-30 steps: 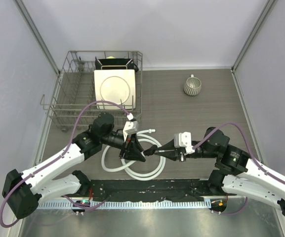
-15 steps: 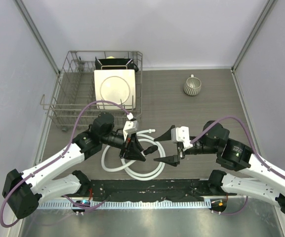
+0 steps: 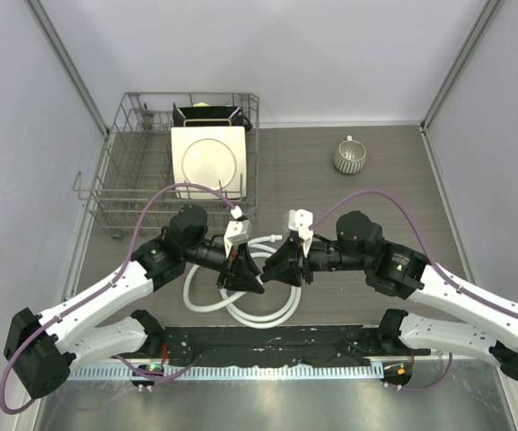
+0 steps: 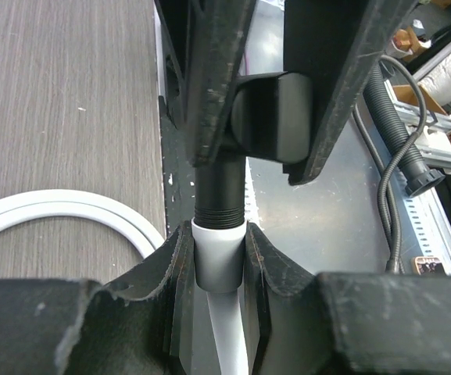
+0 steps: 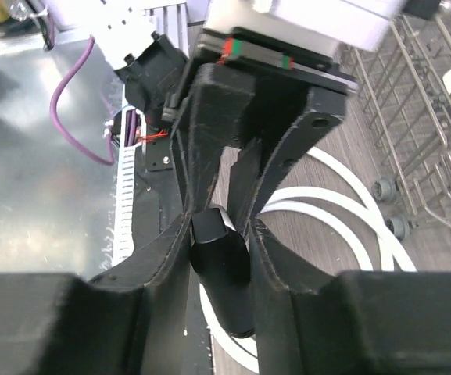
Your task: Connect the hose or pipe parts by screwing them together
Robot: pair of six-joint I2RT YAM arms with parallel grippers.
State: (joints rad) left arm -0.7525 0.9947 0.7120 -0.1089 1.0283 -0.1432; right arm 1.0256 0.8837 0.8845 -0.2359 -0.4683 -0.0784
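I have both pincers meeting just below the middle of the overhead frame. The left pincer (image 4: 219,238) is closed narrow on the white end connector (image 4: 219,264), with a finger on each side of its collar. The right pincer (image 5: 219,234) is clamped on the black T-shaped fitting (image 4: 219,183), pressing both flanks of its body. In the left wrist view the fitting's threaded neck sits at the centre of the frame, in line with the connector's mouth and touching it. I cannot tell whether any thread has caught.

The hose (image 3: 281,310) looks light and limp but springy. I judge it will drag and wind itself up if I spin its end. So I would keep the connector fixed and turn the fitting. The collar is the stiff part, and that is where to hold; the soft tube behind it would only squash and slip. Both parts look like smooth plastic, so a grip could slide under torque. The threads are fine, and a tilted start could cross them.

The hose is glossy white and lies in about two loops flat on the wood-grain table (image 3: 357,206), at the lower centre of the overhead frame under the pincers. The fitting is matt black, with a narrow threaded band at its neck.
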